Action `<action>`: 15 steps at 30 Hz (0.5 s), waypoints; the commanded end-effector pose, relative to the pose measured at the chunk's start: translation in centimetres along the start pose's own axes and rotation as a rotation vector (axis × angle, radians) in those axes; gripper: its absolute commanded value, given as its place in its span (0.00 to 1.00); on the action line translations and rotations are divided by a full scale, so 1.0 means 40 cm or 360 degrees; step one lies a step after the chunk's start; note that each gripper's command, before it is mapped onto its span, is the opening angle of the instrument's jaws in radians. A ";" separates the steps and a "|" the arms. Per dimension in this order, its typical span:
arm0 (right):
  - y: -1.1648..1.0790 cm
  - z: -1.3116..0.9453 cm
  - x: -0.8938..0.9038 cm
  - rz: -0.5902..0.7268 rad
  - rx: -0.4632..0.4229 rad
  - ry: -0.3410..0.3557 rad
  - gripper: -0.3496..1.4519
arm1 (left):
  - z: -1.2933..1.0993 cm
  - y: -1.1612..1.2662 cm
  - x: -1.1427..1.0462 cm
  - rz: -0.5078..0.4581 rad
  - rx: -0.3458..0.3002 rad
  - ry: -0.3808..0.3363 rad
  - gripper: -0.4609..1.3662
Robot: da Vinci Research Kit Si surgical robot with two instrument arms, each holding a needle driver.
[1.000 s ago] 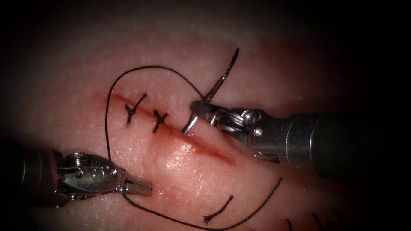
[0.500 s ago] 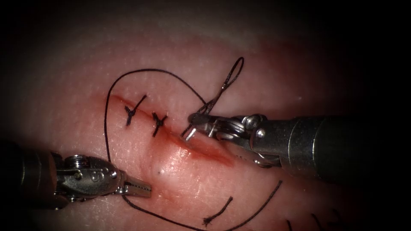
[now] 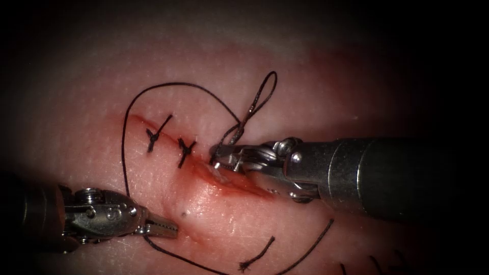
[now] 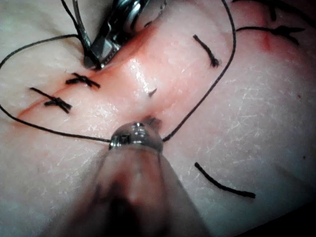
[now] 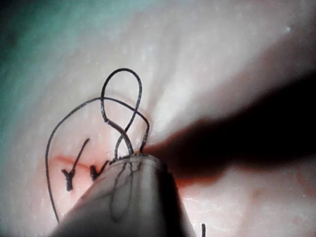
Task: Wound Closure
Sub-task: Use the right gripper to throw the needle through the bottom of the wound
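The right steel gripper (image 3: 220,157) pinches the curved steel needle (image 3: 224,137) at the red cut (image 3: 232,178) in the pale pink tissue (image 3: 316,102), beside 2 black stitches (image 3: 186,150), already driving it through the tissue for another bite. The left steel gripper (image 3: 165,227), below the cut, lies over the black thread (image 3: 124,153) without holding it.

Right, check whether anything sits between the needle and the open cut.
Nothing visible does. The right tool holds the needle right at the open cut, past both stitches; its tip pokes out of the skin below the cut. The left tool lies over the thread without holding it.
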 end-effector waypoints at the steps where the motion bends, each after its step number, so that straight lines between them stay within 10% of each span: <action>1: 0.0000 0.0002 0.0000 0.0001 -0.0009 -0.0007 0.00 | -0.0001 0.0000 0.0001 0.0000 -0.0010 -0.0001 0.06; 15: 0.0006 0.0028 -0.0050 -0.0017 -0.0027 -0.0070 0.00 | 0.0007 -0.0003 0.0013 -0.0015 -0.0012 0.0000 0.06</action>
